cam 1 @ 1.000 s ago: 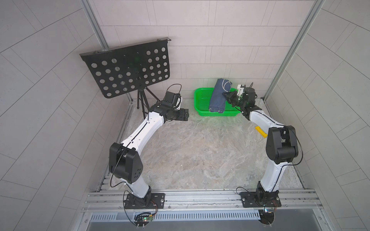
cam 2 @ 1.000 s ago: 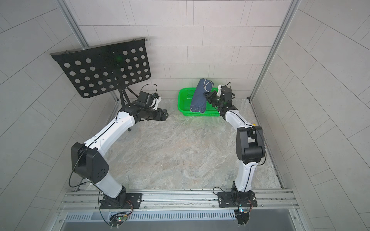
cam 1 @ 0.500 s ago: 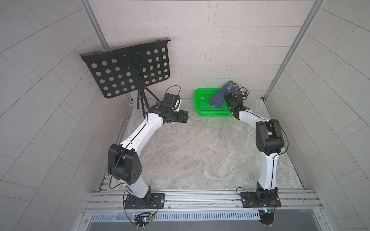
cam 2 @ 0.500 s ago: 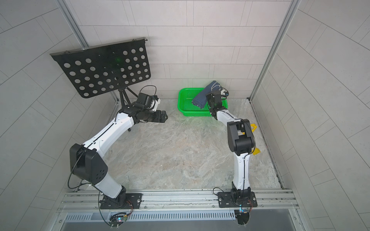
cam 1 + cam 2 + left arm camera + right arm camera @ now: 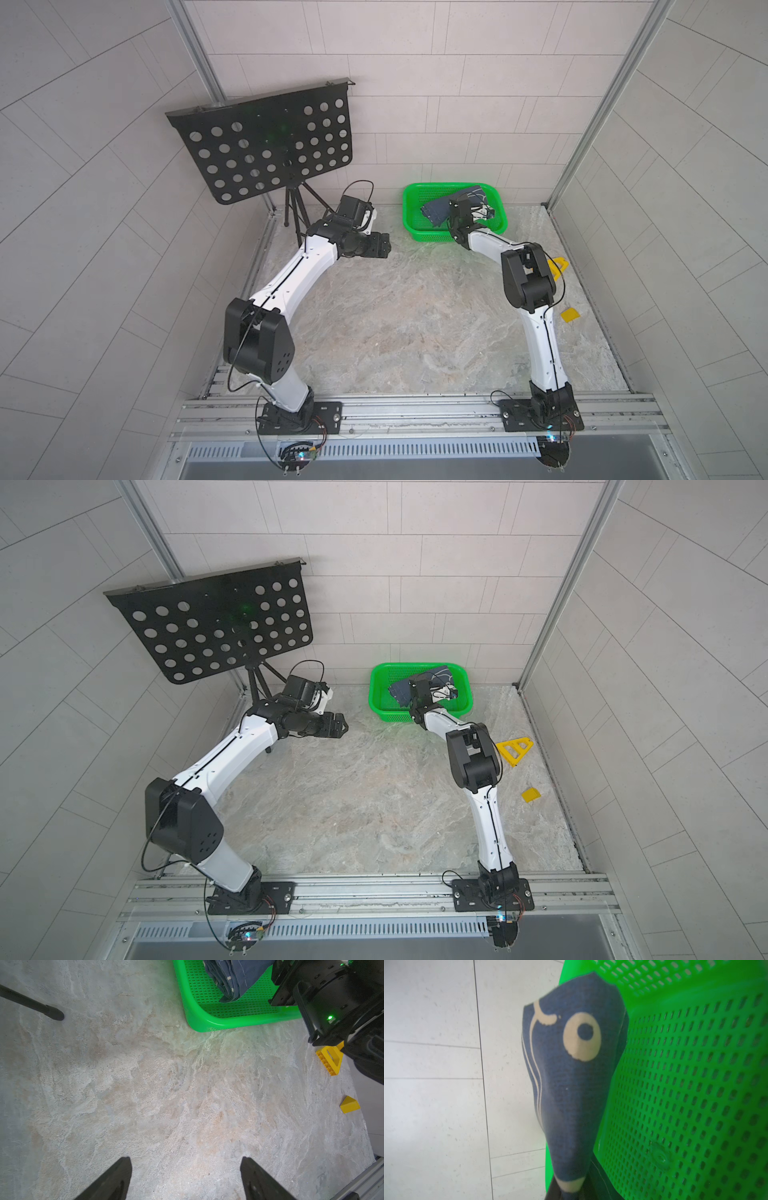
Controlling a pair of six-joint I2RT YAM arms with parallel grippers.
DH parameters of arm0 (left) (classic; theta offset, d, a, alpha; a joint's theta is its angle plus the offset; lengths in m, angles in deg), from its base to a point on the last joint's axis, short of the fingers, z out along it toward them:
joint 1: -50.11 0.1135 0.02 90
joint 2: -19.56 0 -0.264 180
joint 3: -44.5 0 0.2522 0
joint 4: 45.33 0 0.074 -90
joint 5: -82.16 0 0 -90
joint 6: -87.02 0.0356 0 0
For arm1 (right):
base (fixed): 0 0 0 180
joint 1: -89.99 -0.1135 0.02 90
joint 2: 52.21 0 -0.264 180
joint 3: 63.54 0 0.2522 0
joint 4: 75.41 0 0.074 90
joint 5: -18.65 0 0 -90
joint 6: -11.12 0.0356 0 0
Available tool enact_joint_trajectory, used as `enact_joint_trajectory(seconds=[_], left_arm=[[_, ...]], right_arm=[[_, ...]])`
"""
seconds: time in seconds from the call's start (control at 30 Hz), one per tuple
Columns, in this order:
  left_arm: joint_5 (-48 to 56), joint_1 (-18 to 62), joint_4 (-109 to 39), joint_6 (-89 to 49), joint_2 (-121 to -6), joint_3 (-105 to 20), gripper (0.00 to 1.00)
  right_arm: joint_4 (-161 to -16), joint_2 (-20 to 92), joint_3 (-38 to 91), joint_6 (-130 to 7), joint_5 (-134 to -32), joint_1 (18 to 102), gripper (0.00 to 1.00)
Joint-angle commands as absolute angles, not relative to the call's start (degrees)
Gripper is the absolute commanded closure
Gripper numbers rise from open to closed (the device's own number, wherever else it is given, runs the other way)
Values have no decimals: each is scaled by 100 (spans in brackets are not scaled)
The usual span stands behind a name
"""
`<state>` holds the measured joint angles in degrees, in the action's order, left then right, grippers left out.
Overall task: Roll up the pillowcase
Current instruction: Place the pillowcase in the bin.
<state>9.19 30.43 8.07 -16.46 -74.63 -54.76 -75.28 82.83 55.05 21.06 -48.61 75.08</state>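
The right arm reaches to the far side of the table (image 5: 395,316); the right gripper (image 5: 566,1192) is down in the green basket (image 5: 410,218), with its jaws squeezed together on one end of the pillowcase (image 5: 571,1088); the pillowcase is a rolled blue bundle, lying tilted inside the basket. The left arm stretches low over the table; the left gripper (image 5: 186,1160) hangs near the basket, jaws wide apart, holding nothing. A black music stand (image 5: 270,145) stands behind the left arm; a yellow triangle frame (image 5: 514,750) and a small yellow wedge (image 5: 531,794) lie beside the right arm.
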Motion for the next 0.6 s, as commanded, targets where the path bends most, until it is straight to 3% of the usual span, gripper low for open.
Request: enact_joint_trajectory(seconds=[0.0,0.47,0.57], left_arm=[[1000,3113,843,-1572,-7509,-5331,10],[1092,3245,886,-1482,-7609,-5307,10],[1130,3271,912,-1458,-7649,-5350,10]], right_arm=[[-7951,8523,5768,2867,-4489,7549,100],[-9287,9700,7941,3251,-4503,7681,97],[-9677,9989,8532,3266,-4541,7698,90]])
